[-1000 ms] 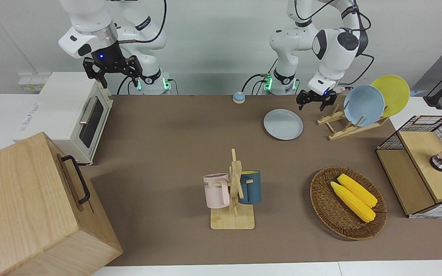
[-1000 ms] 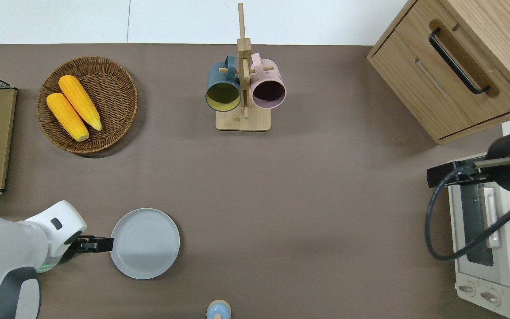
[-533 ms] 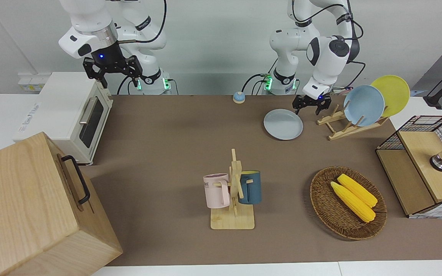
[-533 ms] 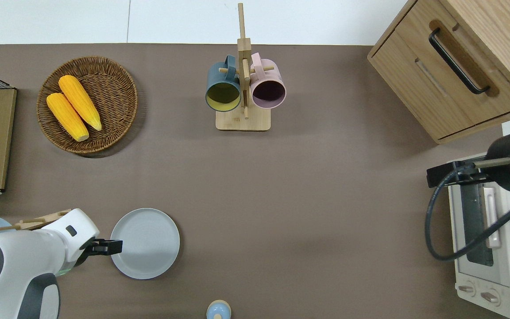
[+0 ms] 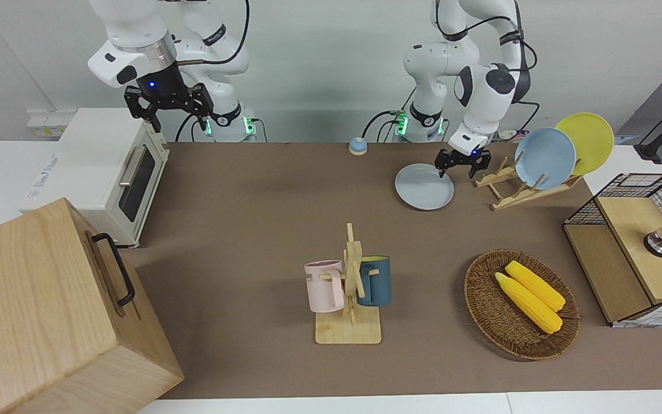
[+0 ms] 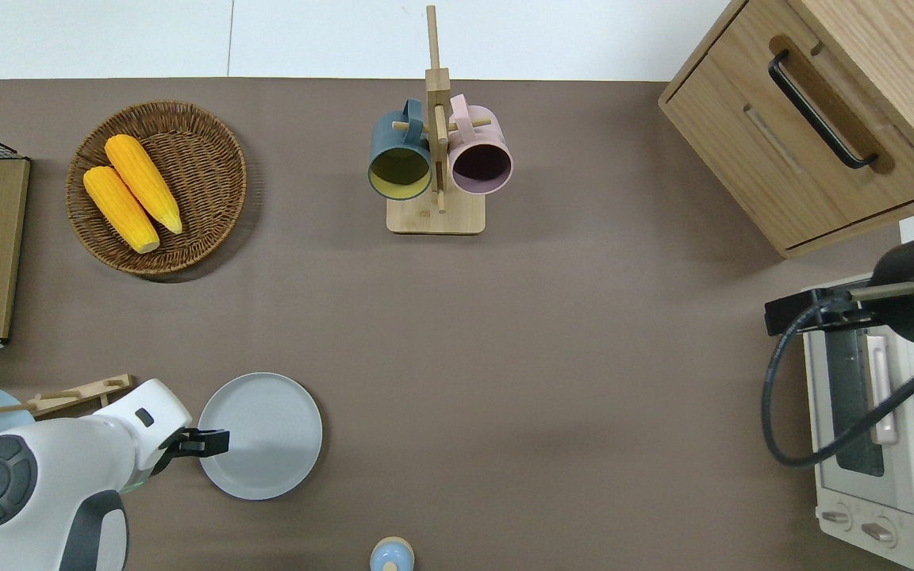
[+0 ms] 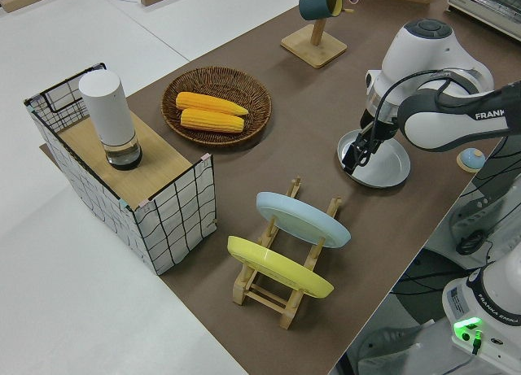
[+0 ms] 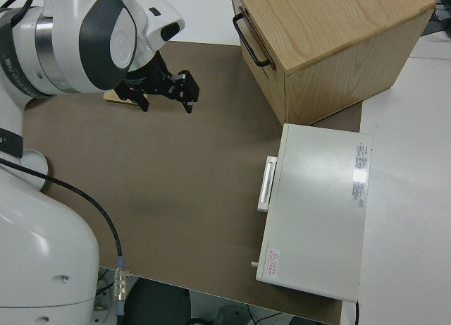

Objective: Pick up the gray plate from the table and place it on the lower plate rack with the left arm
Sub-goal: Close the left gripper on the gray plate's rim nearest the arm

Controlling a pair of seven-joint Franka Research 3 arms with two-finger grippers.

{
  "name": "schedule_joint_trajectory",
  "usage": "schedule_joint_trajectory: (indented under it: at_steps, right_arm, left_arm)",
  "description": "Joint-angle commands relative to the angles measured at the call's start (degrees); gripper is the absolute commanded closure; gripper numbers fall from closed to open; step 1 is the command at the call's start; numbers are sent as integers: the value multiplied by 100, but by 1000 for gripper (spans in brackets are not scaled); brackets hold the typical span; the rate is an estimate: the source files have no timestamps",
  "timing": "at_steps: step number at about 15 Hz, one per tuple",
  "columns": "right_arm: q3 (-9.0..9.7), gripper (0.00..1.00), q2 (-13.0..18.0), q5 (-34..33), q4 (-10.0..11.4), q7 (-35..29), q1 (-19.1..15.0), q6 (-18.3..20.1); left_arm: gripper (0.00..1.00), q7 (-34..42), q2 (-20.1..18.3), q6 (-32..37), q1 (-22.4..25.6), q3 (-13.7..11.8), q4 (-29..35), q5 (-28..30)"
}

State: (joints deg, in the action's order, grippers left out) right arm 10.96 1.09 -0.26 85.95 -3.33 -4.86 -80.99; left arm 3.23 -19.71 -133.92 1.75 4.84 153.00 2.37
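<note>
- The gray plate (image 6: 259, 435) lies flat on the tabletop (image 6: 552, 357), near the edge closest to the robots, toward the left arm's end.
- Over the last second the left gripper (image 5: 456, 165) has travelled from beside the plate to its rim and dropped lower; the plate itself has not shifted. This looks like the final approach to a grasp, not yet a lift.
- Its jaws appear spread and seem to straddle the rim nearest the rack, though the views are too distant to be sure they touch it.
- The rack (image 7: 286, 259) stands just beside the plate, holding a light blue plate (image 7: 302, 219) and a yellow plate (image 7: 278, 266).
- The left side view shows the rack's free low slots; overhead, the arm hides most of the rack.
- The right gripper (image 5: 168, 107) is parked, jaws spread.
</note>
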Motion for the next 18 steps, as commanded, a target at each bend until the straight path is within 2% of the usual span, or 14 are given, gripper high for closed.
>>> schedule_joint_trajectory:
  at_steps: [1, 8, 14, 16, 18]
  right_arm:
    - [29, 13, 14, 34, -35, -1, -41, 83]
    - [38, 11, 14, 34, -35, 8, -41, 83]
    - [30, 11, 14, 34, -35, 8, -41, 83]
    - [38, 11, 14, 34, -35, 8, -41, 83]
    - [38, 11, 14, 34, -35, -1, -41, 83]
  left_arm:
    - [7, -103, 186, -494, -78, -10, 176, 79]
    - [7, -156, 766, -1207, -271, -1, 309, 80]
    - [15, -156, 802, -1348, -272, -1, 370, 80]
    - [136, -156, 802, -1348, -272, -1, 370, 80]
    - [418, -165, 802, -1348, -272, -1, 370, 80]
